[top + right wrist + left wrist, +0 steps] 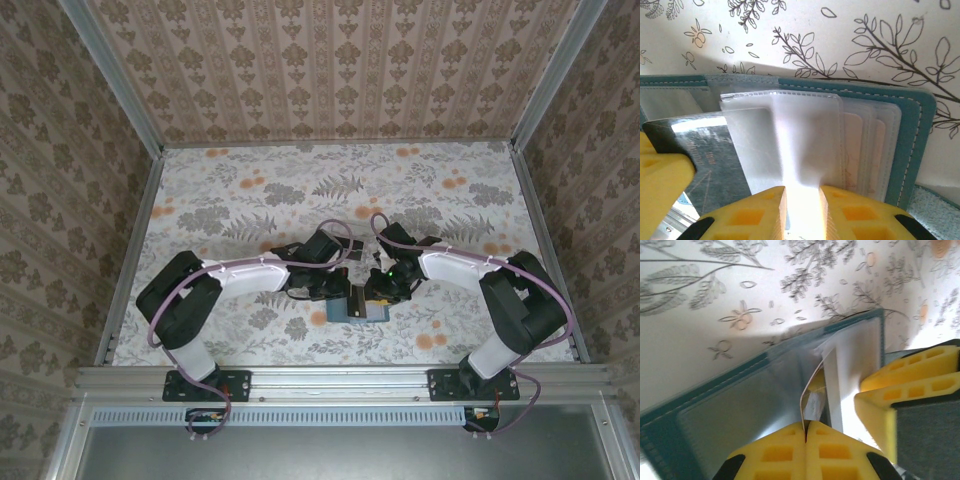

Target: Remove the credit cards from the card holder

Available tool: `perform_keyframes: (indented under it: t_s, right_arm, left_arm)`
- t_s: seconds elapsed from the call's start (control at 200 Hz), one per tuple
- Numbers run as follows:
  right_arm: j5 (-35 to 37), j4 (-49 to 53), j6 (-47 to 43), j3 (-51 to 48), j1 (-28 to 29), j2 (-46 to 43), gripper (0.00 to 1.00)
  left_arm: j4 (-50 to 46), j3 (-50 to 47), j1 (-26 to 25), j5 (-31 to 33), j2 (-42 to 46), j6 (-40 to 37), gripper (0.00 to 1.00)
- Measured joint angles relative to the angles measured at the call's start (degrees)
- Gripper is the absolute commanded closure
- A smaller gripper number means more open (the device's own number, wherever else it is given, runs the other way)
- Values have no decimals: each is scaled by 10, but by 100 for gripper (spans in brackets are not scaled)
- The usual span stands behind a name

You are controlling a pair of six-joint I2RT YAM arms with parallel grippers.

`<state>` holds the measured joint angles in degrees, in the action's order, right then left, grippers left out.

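Right tool [802,199] around card holder [918,120] sleeve [790,130]

I get an evenly lit, slightly soft overhead view with faint shadows on the table [250,200] under the arms [250,275]. Both wrist views blur up close, and white glare washes out the clear sleeve [790,140] inside the wallet [910,115].

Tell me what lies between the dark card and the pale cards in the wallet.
A clear plastic sleeve lies between the dark card and the pale cards, seen in the right wrist view. The right pincer pinches its lower edge.
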<state>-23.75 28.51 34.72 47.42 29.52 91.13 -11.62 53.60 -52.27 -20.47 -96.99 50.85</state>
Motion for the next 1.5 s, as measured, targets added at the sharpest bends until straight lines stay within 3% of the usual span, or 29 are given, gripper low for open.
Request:
perform_keyframes:
  t_s: [0.57, 0.855, 1.095, 1.495]
  right_arm:
    - [7, 4, 0, 0, 1, -1, 75]
    - [7, 4, -2, 0, 0, -1, 75]
    - [7, 6, -2, 0, 0, -1, 75]
    - [10, 13, -2, 0, 1, -4, 75]
  left_arm:
    - [-126, 73, -5, 60, -3, -46, 98]
    - [-118, 75, -9, 62, -10, -44, 95]
    - [-85, 68, -14, 45, -19, -27, 83]
    - [-88, 65, -43, 40, -19, -13, 87]
